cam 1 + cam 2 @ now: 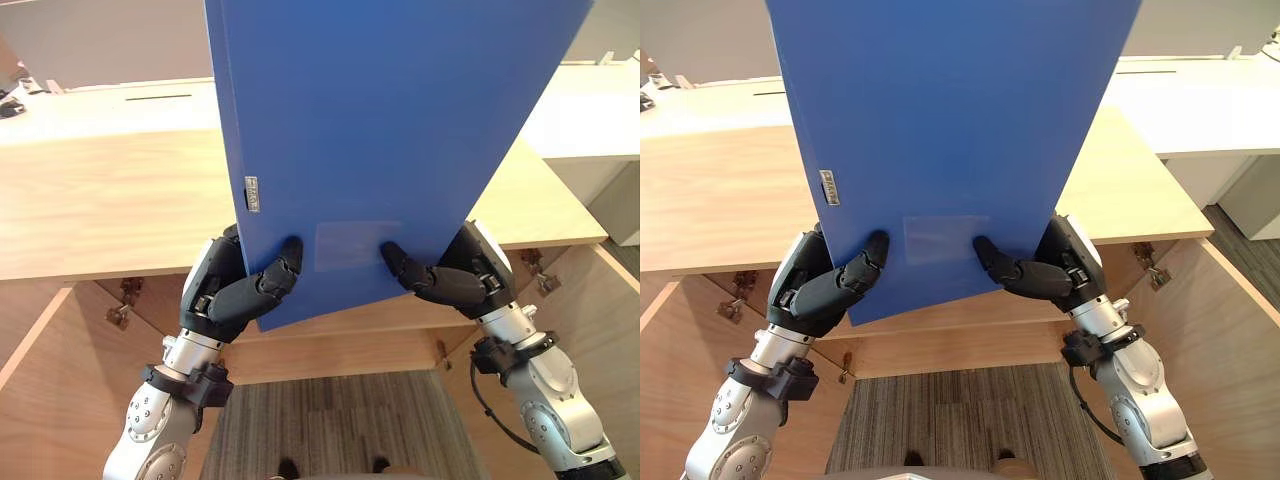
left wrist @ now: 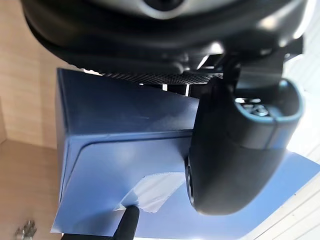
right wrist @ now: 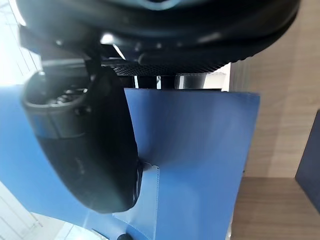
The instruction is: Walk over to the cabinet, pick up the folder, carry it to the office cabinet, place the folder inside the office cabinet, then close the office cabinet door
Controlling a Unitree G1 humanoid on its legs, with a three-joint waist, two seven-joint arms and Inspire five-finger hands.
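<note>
Folder (image 1: 400, 130): stiff, smooth, probably light but slippery. It stands upright above the open cabinet (image 1: 100, 200), with left hand (image 1: 235, 290) and right hand (image 1: 455, 280) fingers clamped on its lower corners, a sound hold.

Light wooden cabinet top (image 1: 110, 200) over striped grey carpet (image 1: 330, 425).
Below its front edge, door panels (image 1: 595, 330) stand open on both sides. Beyond it lie white desktops (image 1: 590, 110), with a small dark item (image 1: 10, 102), perhaps office gear, at the far left.
</note>
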